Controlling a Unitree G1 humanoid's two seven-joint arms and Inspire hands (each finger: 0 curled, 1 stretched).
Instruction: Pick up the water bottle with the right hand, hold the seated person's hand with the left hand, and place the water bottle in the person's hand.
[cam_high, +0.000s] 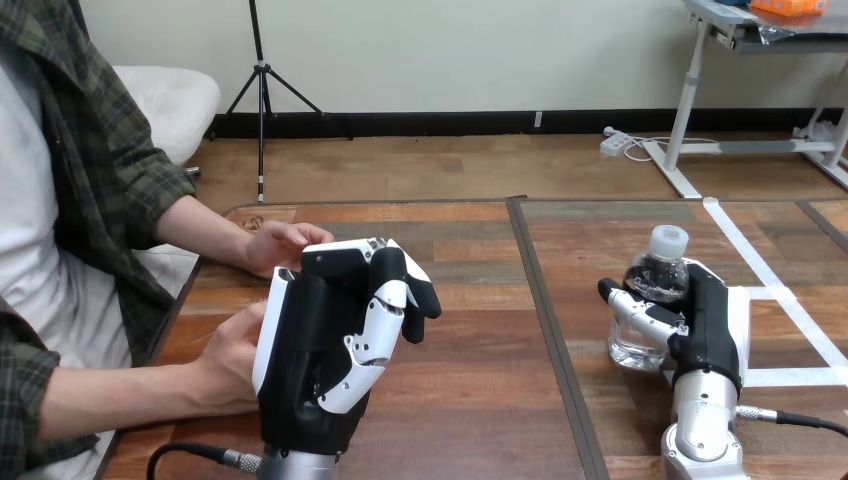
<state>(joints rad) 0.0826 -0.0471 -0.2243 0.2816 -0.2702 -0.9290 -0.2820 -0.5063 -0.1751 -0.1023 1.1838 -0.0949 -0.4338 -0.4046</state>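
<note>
1. Gripping the water bottle (655, 282) with my right hand (708, 335), I have my fingers (640, 312) wrapped round its clear middle and the palm behind it, so the capped top stands free above my hold.
2. I hold the water bottle upright, low over the right part of the table (480, 400) and well apart from the person. I cannot tell whether its base has left the wood.
3. My left hand (310, 350) stands raised at the left part of the table, its fingers bent over loosely at the top and closing on nothing that I can see.
4. The person's nearer hand (232, 350) lies against the outer side of my left hand. The person's farther hand (280, 245) rests just behind it. I see no finger or thumb of mine round either one, so I judge that holding step not yet done.
5. My left hand is placed there, I think, to steady the receiving hand; the bottle must then cross the table to reach it.
</note>
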